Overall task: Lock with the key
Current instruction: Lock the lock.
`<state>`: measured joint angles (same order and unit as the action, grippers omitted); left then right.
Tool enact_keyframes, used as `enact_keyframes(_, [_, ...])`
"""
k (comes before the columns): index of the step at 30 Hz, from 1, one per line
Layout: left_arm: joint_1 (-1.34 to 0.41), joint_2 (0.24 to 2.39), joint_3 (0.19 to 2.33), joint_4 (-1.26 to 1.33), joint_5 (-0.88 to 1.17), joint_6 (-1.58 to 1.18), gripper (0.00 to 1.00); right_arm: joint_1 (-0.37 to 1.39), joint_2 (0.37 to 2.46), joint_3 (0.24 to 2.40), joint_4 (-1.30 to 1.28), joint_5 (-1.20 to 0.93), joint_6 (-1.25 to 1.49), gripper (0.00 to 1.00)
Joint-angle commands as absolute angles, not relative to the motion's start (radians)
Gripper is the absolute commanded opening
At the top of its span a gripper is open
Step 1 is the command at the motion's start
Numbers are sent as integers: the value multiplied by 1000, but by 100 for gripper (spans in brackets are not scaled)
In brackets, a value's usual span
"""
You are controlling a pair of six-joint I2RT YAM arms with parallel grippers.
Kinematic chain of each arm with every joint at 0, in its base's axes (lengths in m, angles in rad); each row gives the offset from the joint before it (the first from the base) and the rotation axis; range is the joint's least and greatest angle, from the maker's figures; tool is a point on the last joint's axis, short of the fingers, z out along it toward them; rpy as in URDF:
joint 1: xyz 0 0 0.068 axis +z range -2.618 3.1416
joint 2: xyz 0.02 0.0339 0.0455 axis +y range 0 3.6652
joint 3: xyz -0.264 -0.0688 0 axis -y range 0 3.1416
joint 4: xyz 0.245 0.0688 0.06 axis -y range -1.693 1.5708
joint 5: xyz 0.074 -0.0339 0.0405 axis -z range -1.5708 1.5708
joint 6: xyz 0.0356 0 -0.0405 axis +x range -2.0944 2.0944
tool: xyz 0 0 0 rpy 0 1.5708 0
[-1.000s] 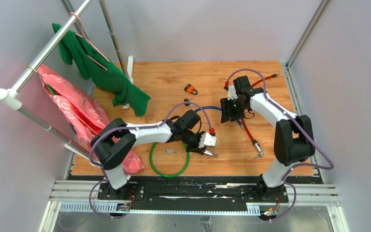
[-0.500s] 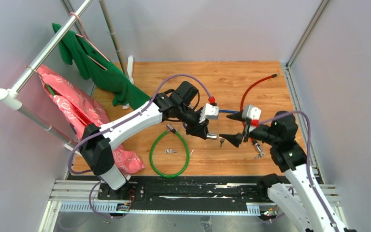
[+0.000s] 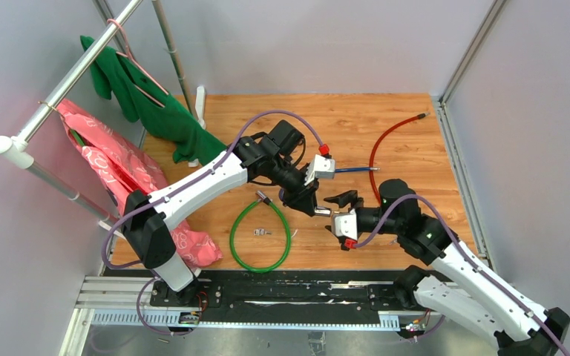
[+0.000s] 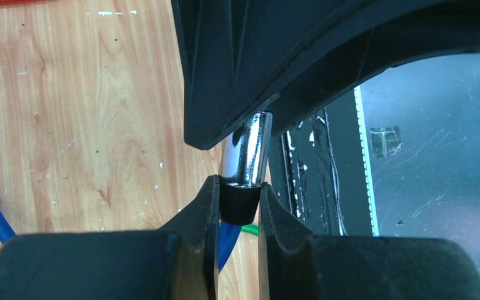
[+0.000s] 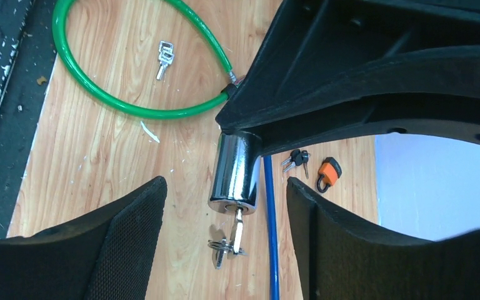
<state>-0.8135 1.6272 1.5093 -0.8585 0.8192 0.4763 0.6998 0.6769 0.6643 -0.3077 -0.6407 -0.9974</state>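
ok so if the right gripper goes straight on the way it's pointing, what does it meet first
Most likely the key sticking out of the chrome lock cylinder held by the left gripper. It lies in line between the open jaws of the right gripper, though depth is unclear.

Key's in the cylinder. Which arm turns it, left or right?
Right. The left claw is shut on the chrome lock cylinder, so it's busy holding it. The right claw is open, and the key sticking out of the cylinder's end shows in the gap between its fingers.
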Motion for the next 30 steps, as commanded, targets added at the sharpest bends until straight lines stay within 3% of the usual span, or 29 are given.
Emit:
enact_keyframes(1, [-805, 1631, 1544, -841, 844, 428, 0, 742, 691, 673, -302, -531, -1102, 71])
enact_keyframes(4, [-805, 1636, 1543, -827, 845, 406, 0, 757, 706, 669, -258, -542, -1100, 66])
enact_keyframes(11, [-805, 1637, 1541, -787, 848, 360, 0, 777, 729, 665, -232, -514, -1083, 37])
enact_keyframes(16, [-804, 1635, 1535, -786, 850, 356, 0, 778, 731, 677, -231, -499, -1036, 1])
enact_keyframes(19, [-800, 1626, 1524, -762, 844, 327, 0, 779, 725, 687, -232, -468, -975, 0])
enact_keyframes(20, [-799, 1623, 1519, -740, 824, 302, 9, 779, 725, 694, -232, -456, -959, 0])
enact_keyframes(22, [-798, 1611, 1510, -709, 756, 277, 56, 777, 735, 717, -234, -426, -871, 0])
enact_keyframes(23, [-798, 1604, 1511, -710, 740, 293, 65, 776, 741, 732, -239, -412, -846, 0])
enact_keyframes(25, [-796, 1580, 1522, -736, 676, 376, 75, 777, 762, 761, -254, -381, -770, 0])
enact_keyframes(30, [-782, 1438, 1475, -807, 540, 704, 75, 754, 798, 806, -271, -377, -648, 0])
